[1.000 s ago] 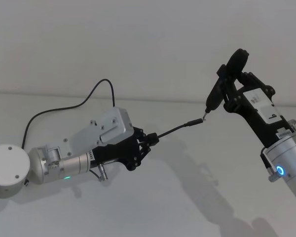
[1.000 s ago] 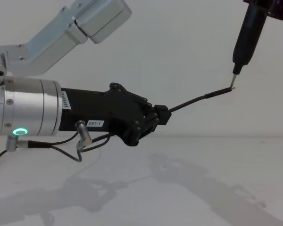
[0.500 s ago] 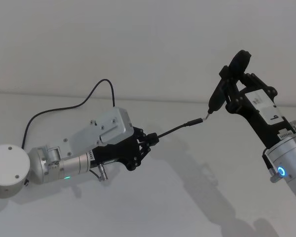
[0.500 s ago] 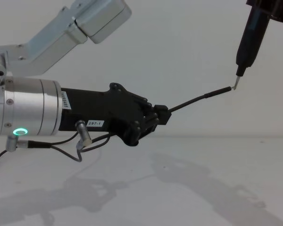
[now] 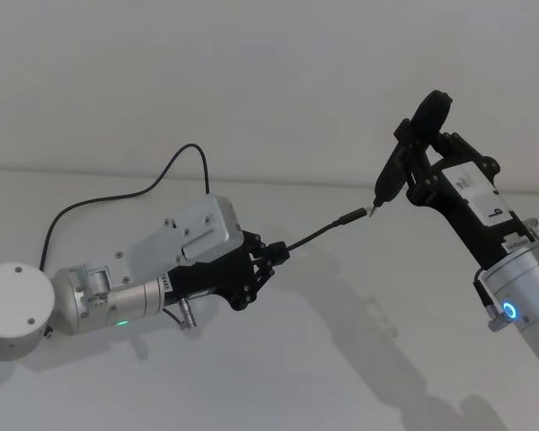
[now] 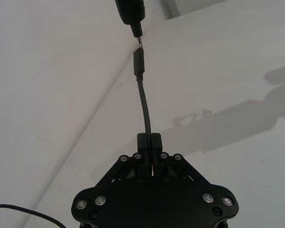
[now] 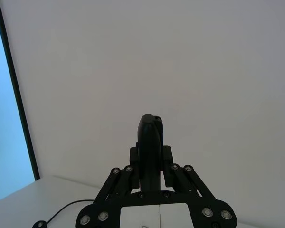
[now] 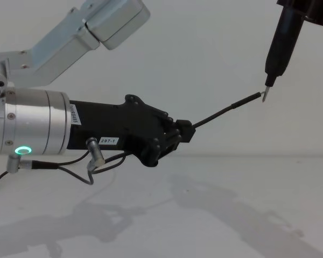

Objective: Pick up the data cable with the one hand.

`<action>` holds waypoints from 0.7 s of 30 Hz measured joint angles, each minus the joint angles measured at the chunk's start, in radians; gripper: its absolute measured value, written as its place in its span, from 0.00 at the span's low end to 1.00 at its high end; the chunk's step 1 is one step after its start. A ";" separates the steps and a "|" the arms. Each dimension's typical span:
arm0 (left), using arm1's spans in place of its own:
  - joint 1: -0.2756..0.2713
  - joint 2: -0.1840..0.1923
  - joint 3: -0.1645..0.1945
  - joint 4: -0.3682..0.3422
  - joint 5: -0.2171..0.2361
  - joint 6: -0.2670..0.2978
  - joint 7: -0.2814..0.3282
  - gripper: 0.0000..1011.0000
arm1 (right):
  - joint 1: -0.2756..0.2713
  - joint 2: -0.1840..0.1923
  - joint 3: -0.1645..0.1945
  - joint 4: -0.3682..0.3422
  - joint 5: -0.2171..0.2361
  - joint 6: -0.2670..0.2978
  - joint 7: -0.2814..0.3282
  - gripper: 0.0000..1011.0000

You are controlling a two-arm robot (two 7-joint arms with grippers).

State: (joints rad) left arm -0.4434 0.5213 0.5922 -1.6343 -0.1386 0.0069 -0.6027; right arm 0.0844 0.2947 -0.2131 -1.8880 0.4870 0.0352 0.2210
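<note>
The left claw (image 5: 271,253) stays clamped on the cable (image 5: 316,235); its plug has risen slightly against the right claw's (image 7: 151,164) pen tool (image 5: 391,176); pickup holds.

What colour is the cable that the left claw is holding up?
Black. The data cable shows best in the left wrist view, running out from the left gripper.

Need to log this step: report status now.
Left gripper shut on cable, held in the air. Right gripper shut on pen tool, its tip at the cable's plug. Nothing in the way.
</note>
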 joint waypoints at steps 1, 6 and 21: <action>0.000 0.000 0.000 0.000 0.000 0.000 0.000 0.05 | 0.000 0.000 0.000 0.000 0.000 0.000 0.000 0.27; 0.000 0.000 0.000 0.000 0.000 0.000 0.000 0.05 | 0.002 0.001 -0.002 0.001 0.003 0.000 0.001 0.27; 0.000 0.000 0.000 0.000 0.000 0.000 0.000 0.05 | 0.004 0.002 -0.004 0.002 0.007 0.000 0.002 0.27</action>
State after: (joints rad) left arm -0.4435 0.5212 0.5921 -1.6343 -0.1385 0.0070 -0.6027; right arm 0.0883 0.2970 -0.2170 -1.8858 0.4937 0.0347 0.2235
